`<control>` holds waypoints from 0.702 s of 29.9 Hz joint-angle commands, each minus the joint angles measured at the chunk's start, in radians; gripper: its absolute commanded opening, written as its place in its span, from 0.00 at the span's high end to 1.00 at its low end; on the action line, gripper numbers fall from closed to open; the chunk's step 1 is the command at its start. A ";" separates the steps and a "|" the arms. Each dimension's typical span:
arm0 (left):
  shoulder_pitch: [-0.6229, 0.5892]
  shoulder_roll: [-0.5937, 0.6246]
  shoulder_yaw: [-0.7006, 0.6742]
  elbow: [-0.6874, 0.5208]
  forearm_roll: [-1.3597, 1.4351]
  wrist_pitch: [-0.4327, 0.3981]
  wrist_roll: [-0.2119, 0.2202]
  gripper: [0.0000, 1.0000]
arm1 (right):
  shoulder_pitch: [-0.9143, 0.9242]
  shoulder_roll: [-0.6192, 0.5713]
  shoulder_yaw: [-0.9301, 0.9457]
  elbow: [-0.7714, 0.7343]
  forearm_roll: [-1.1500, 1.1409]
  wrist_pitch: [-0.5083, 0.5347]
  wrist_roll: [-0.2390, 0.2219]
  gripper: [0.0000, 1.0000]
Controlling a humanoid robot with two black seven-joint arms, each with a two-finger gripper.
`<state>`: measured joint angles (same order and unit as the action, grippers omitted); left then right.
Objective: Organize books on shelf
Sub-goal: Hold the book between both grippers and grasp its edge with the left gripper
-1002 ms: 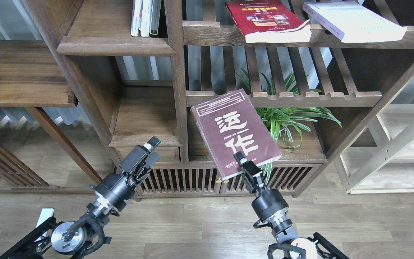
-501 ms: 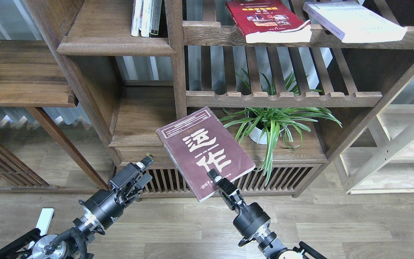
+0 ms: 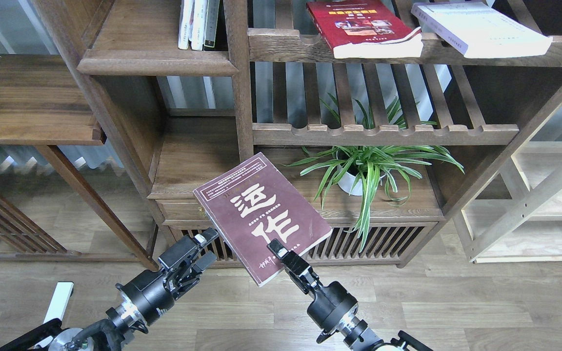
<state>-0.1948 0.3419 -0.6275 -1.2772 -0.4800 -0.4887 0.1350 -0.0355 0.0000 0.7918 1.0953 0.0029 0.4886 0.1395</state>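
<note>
My right gripper (image 3: pixel 277 252) is shut on the lower edge of the dark maroon book (image 3: pixel 260 213) with big white characters. It holds the book tilted in the air in front of the low cabinet. My left gripper (image 3: pixel 203 249) is open just left of that book's lower corner, not touching it. The red book (image 3: pixel 361 27) and the white book (image 3: pixel 481 27) lie flat on the upper slatted rack. The shelf (image 3: pixel 156 62), a solid dark board with a rounded front edge, is at upper left, with thin upright books (image 3: pixel 198 24) at its right end.
A potted spider plant (image 3: pixel 369 165) stands on the low cabinet top (image 3: pixel 422 204) under the slatted rack (image 3: pixel 383 132). A lower solid board (image 3: pixel 198 161) sits beneath the shelf. A pale wood unit (image 3: pixel 544 195) is at right, a dark side table (image 3: pixel 27 97) at left.
My right gripper has carried the maroon book to the left, away from the plant. My left gripper dropped lower and now sits close beside the book.
</note>
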 commanded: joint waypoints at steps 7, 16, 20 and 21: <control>0.001 -0.001 0.017 0.012 -0.009 0.000 0.001 0.01 | -0.001 0.000 -0.032 0.000 -0.007 0.000 0.000 0.97; -0.008 -0.001 0.017 0.030 -0.009 0.000 0.001 0.05 | -0.014 0.000 -0.065 0.014 -0.020 0.000 -0.004 0.97; -0.011 -0.001 0.017 0.047 -0.009 0.000 0.003 0.09 | -0.014 0.000 -0.066 0.014 -0.020 0.000 -0.012 0.97; -0.011 -0.001 0.017 0.050 -0.008 0.000 0.003 0.10 | -0.014 0.000 -0.066 0.014 -0.020 0.000 -0.012 0.97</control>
<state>-0.2044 0.3405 -0.6095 -1.2369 -0.4893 -0.4887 0.1377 -0.0490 0.0000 0.7264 1.1088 -0.0170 0.4886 0.1297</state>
